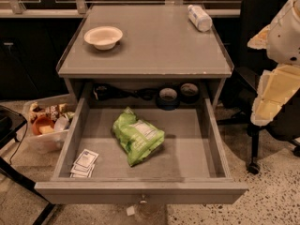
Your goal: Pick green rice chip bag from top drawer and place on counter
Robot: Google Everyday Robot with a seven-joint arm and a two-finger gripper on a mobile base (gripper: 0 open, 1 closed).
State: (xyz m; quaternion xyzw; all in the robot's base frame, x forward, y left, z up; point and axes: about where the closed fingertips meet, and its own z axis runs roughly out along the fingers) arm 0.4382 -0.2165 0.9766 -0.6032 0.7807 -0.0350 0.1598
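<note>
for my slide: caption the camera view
The green rice chip bag lies in the open top drawer under the counter; hand hovers to the right.

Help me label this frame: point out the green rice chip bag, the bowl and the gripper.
green rice chip bag (140, 134), camera view, middle of its label
bowl (103, 35), camera view, inside its hollow
gripper (270, 101), camera view, pale body at the right edge

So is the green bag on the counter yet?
No, the green rice chip bag lies in the top drawer; the end effector hangs off to the right.
</note>
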